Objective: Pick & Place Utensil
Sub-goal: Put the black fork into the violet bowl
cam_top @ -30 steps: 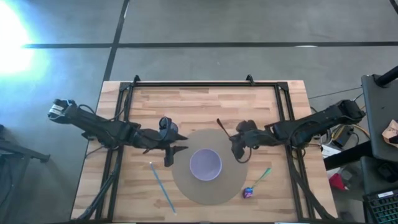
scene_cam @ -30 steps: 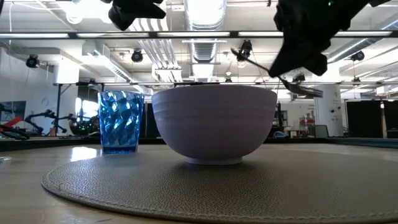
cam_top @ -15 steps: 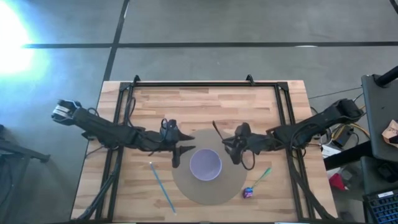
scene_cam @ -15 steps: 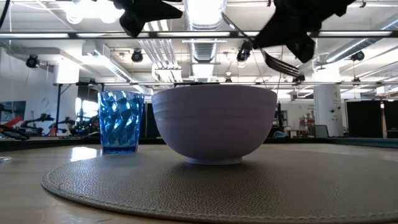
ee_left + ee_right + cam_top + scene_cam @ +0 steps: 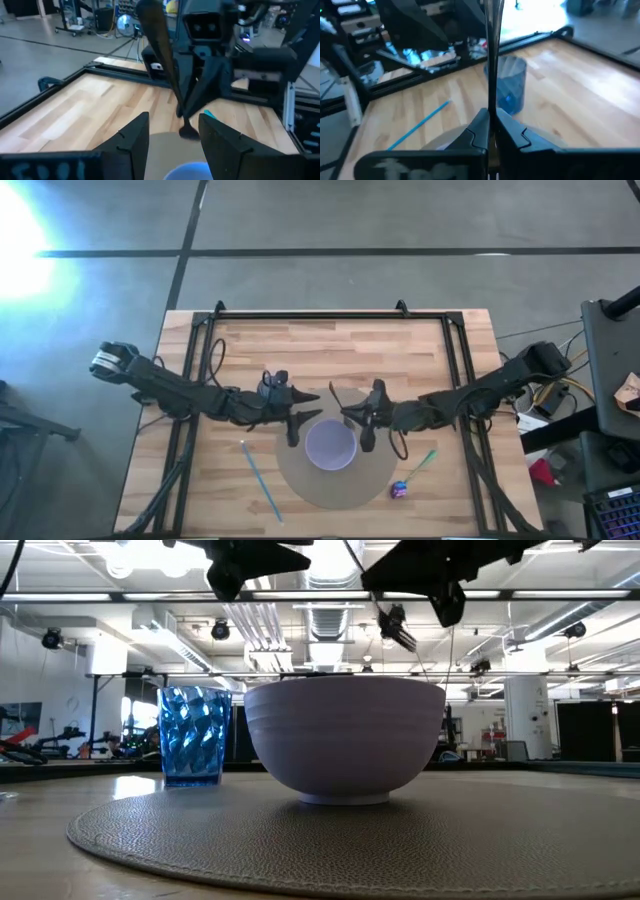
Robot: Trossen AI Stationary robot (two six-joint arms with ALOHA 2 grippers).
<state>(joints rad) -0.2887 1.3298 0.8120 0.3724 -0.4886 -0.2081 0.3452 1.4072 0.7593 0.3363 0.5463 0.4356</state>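
Note:
A lilac bowl sits on a round grey mat. My right gripper hovers over the bowl's far right rim, shut on a metal fork. My left gripper faces it from above the bowl's far left rim, open and with nothing between its fingers. The fork's handle reaches toward the left gripper. My right gripper pinches the fork's thin shaft between its two fingers, close to the tined end. The fingers come almost level from the table's right. The long handle sticks out past the fingertips, slanting up. The fork is lifted clear above the bowl.
A blue faceted cup stands beyond the mat on the left, partly under the left arm. A blue straw lies near left of the mat. A green spoon and a small purple object lie near right.
Both grippers have closed in on each other above the bowl: the left toward the table's right and slightly down, the right toward the table's left. The right gripper has rolled and tipped up to nearly level, swinging the fork's handle round toward the left gripper.

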